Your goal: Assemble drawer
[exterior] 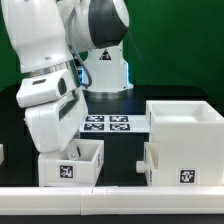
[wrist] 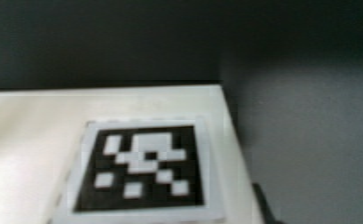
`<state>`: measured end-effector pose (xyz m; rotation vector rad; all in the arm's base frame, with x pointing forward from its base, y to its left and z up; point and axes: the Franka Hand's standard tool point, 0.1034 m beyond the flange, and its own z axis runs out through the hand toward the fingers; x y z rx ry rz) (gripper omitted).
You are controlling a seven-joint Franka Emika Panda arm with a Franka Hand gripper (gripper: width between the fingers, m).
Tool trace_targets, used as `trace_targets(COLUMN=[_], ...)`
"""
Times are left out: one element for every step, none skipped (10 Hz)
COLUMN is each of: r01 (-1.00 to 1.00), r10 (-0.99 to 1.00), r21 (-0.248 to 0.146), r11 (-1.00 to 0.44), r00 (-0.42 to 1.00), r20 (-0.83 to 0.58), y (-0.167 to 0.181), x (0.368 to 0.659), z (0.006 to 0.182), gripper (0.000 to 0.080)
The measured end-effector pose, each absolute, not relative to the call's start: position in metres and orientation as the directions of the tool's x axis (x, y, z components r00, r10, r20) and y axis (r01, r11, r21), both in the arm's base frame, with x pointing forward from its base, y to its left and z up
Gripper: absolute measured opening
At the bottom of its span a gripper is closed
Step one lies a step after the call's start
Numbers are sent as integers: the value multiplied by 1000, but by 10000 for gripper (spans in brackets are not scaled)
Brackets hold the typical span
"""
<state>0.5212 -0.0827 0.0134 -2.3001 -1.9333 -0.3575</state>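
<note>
Presently, small tray (exterior: 72, 166) just beneath my gripper (exterior: 66, 143); fingers open or closed, I cannot tell. Descending off-centre could strike its wall, shoving it askew.

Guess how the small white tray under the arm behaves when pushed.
The small tray looks like thin-walled open plastic, so probably stiff and light. It sits flat and squat on the table, so it likely slides rather than tips. Smooth walls may slip.
</note>
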Motion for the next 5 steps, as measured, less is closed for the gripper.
trace_targets(r01=[982,979,980,984,988], r10=[959,961,963,967,970], r21=[75,83,73,61,56], r11=[-174,-185,-187,-165,-141], r00=[151,163,168,149,127], r20=[241,224,210,205,206], y=[-80,-71,-57,-44,-33], x=[525,533,539,544,550], z=[25,41,51,55,57], gripper=[36,36,36,36,36])
